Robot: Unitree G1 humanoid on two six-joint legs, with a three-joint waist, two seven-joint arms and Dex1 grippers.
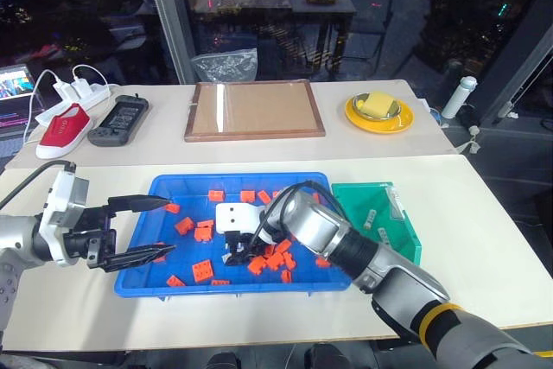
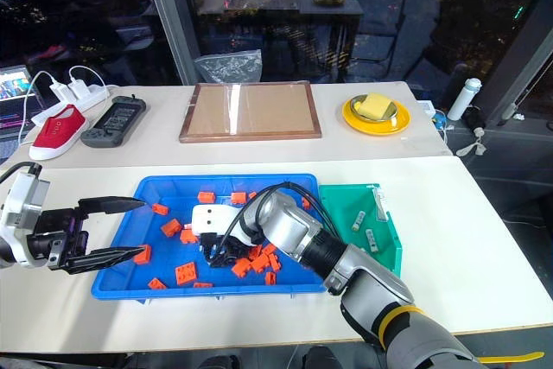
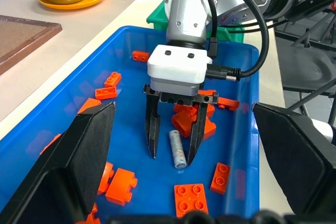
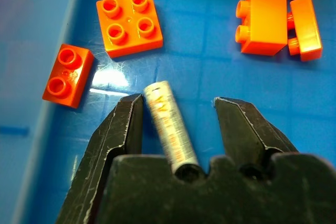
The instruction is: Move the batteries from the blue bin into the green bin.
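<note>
Battery [image 4: 170, 127] first: it lies flat on the floor of the blue bin [image 1: 164, 186], between the two fingers of my right pincer [image 3: 171, 150], which stand open on either side of it and have not closed on it yet. It sits nearer one finger [image 4: 113, 140] than the other [image 4: 247, 129] and slightly askew to them.

Going from my left: my left pincer [image 1: 147, 229] hangs open over the bin's left end, holding nothing, well apart from the work. An orange two-stud brick [image 4: 67, 75] and a four-stud brick [image 4: 129, 23] lie just ahead of my right fingertips; more orange bricks [image 3: 195, 121] are heaped close behind them. To the right of that pincer stands the green bin [image 1: 406, 222], touching the blue one, with a few batteries [image 1: 369, 216] already in it.

My worry is the off-centre fit. If I close as I stand, the near finger may push the battery first and roll it across the smooth floor or out of the gap. Being round and slick, it could also twist in a light pinch and drop during the carry. Going lower, my fingertips might scrape the floor or catch a brick.
</note>
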